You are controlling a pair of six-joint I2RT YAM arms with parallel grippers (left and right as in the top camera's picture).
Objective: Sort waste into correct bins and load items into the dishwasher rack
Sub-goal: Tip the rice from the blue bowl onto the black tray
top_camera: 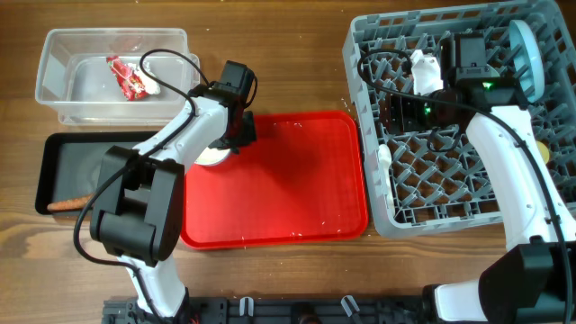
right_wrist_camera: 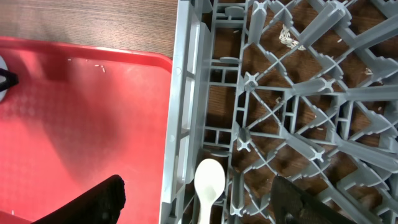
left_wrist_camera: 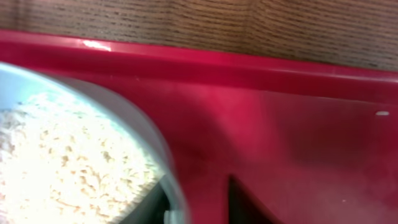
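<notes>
A small pale bowl [top_camera: 211, 157] holding a heap of white rice [left_wrist_camera: 56, 168] sits at the left edge of the red tray. My left gripper [top_camera: 236, 135] is closing and straddles the bowl's rim [left_wrist_camera: 177, 199], one finger inside and one outside. My right gripper [top_camera: 396, 126] is open over the left edge of the grey dishwasher rack [top_camera: 504, 211], and the white spoon [right_wrist_camera: 209, 180] lies below its fingers [right_wrist_camera: 202, 202]. The spoon also shows in the overhead view [top_camera: 384, 162]. The light-blue plate [top_camera: 526, 54] stands in the rack, and the yellow cup [top_camera: 544, 148] is in front of it. The red wrapper [top_camera: 130, 79] lies in the clear tub [top_camera: 54, 63]. The carrot piece [top_camera: 67, 204] lies in the black tray [top_camera: 54, 153].
The large red tray [top_camera: 297, 189] lies between the bins and the rack, with stray rice grains on it. A pale item [top_camera: 425, 70] stands among the rack's pegs, partly hidden by my right arm. Bare wood table runs along the back.
</notes>
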